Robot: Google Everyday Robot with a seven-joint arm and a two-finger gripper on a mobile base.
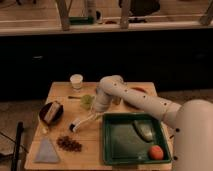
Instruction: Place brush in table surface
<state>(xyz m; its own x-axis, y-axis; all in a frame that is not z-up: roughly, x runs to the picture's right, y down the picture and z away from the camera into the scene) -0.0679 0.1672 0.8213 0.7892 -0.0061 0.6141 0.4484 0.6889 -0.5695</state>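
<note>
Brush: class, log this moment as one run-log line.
phase: placing | brush: slanted at table surface, left of green tray | gripper: at handle's upper end | released: cannot tell

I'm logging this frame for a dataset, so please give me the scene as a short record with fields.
table surface: light tan wood, carrying everything
green tray: front right, holds an orange round item
brush: over the table, left of the green tray, dark head pointing front-left
end effector: at the brush's handle end, near the tray's back-left corner
white cup: back left
</note>
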